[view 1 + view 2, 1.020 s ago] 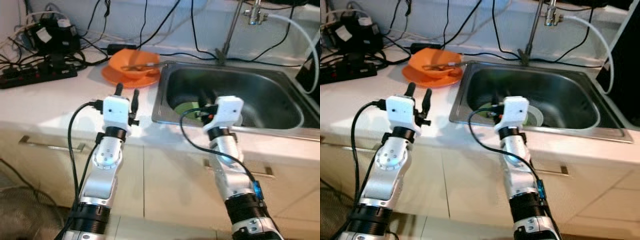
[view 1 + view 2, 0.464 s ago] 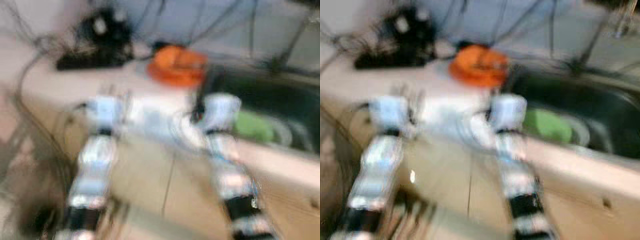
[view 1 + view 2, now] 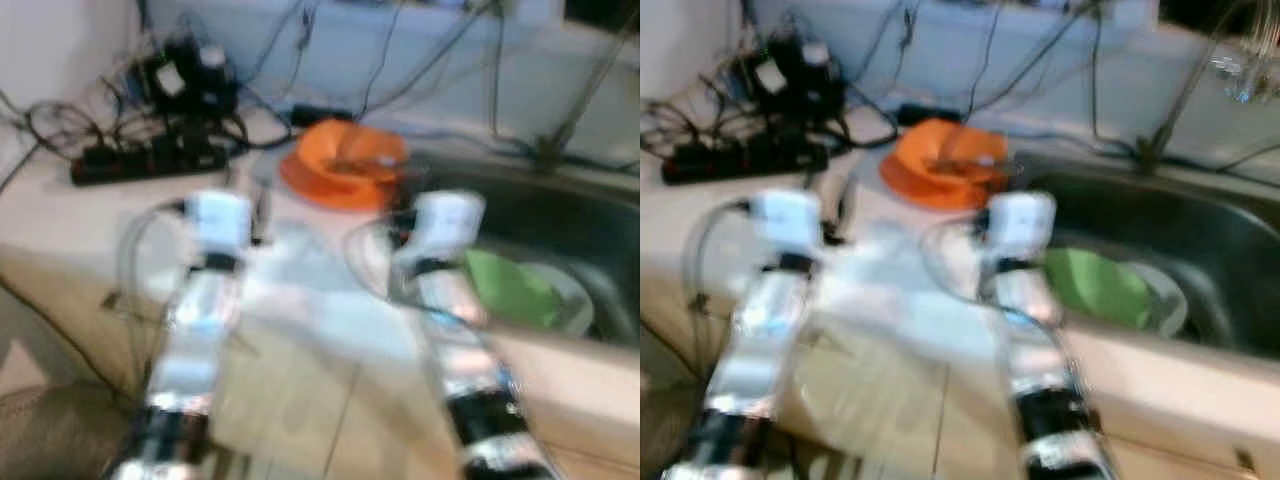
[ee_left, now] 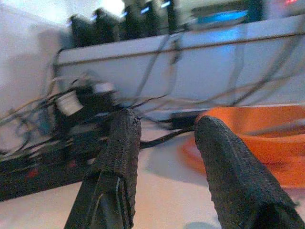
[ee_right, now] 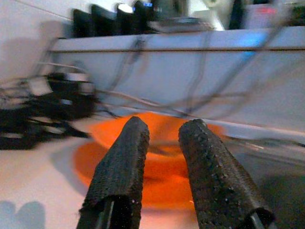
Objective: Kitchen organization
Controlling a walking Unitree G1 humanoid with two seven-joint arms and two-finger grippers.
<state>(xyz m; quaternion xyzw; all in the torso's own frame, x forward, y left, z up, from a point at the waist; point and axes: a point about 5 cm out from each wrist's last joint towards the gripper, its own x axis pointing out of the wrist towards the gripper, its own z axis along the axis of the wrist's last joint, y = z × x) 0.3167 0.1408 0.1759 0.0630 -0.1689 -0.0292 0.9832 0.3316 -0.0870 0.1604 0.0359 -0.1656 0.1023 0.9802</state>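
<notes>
The white counter [image 3: 90, 215] holds a steel sink [image 3: 600, 215] with a green plate [image 3: 505, 285] inside, an orange bowl [image 3: 345, 170] beside its rim, a black power strip [image 3: 150, 160], and both left gripper [image 4: 164, 157] and right gripper [image 5: 162, 167] have fingers apart, empty

Head cameras look down; both wrist cameras face the orange bowl [image 5: 157, 143].

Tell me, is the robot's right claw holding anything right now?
No. In the right wrist view the right claw's two black fingers stand apart with nothing between them, pointing toward the orange bowl.
</notes>
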